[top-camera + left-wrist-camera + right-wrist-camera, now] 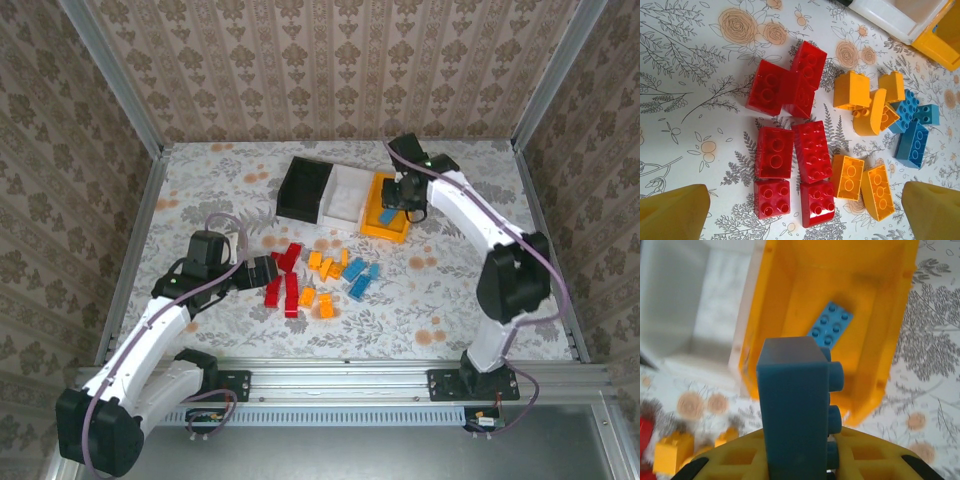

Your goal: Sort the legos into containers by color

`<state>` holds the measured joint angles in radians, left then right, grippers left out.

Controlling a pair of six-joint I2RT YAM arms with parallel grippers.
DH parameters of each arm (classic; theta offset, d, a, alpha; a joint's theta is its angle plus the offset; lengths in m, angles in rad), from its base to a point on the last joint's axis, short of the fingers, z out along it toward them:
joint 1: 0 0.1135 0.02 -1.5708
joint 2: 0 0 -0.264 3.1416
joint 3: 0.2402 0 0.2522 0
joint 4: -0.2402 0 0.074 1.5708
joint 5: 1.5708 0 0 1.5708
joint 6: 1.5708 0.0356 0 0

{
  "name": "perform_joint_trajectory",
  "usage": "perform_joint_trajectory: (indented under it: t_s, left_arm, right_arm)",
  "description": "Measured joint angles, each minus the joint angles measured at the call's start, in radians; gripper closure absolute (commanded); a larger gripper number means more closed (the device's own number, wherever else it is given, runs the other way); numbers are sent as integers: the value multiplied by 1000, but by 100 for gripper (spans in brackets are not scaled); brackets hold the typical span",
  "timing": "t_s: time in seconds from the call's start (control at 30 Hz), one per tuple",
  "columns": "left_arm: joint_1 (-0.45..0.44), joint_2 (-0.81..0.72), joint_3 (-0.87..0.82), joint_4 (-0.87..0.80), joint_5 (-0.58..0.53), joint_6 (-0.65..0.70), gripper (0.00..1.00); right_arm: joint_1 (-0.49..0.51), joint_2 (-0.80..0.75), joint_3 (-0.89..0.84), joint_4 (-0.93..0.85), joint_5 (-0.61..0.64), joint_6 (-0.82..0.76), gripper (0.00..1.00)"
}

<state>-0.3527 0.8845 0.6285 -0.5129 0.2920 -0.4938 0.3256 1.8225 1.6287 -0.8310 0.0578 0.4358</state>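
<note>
Right wrist: right tool (800, 460) pinches blue plastic brick (792, 405) over orange-yellow plastic bin (890, 340), matching blue twin (830, 325) inside; left tool (268, 272) gapes empty

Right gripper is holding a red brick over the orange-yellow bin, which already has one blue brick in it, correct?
Not quite: the held brick in the right gripper is blue, not red, as the right wrist view shows. The rest is right: it is over the orange-yellow bin, which already has one blue brick in it.
</note>
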Motion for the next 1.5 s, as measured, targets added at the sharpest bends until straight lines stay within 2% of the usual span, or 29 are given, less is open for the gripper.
perform_joint_trajectory:
  t_s: [0.23,0.3,0.43,0.6,0.7,0.87,1.0,1.13,1.33,1.5]
  left_arm:
    - [0,-3,0,-20,0,0,0]
    - [0,-3,0,-24,0,0,0]
    - [0,-3,0,-26,0,0,0]
    - [0,-3,0,-26,0,0,0]
    - [0,-3,0,-26,0,0,0]
    - [0,-3,0,-26,0,0,0]
    - [0,-3,0,-26,0,0,0]
    - [0,-3,0,-24,0,0,0]
    - [-6,13,-1,1,3,-2,0]
    - [-17,24,-9,16,9,-8,0]
  right_arm:
    - [-35,238,153,13,-43,-11,71]
    - [-35,277,175,11,-53,-12,63]
    - [-35,304,196,12,-66,-17,54]
    - [-35,295,197,12,-66,-18,54]
    - [-34,245,178,12,-66,-18,53]
    - [-19,23,52,14,-66,-18,49]
    - [26,-202,-133,22,-66,-16,46]
    - [113,-347,-340,14,-66,1,43]
    - [245,-372,-544,27,-66,67,42]
    - [271,-294,-558,77,-66,100,41]
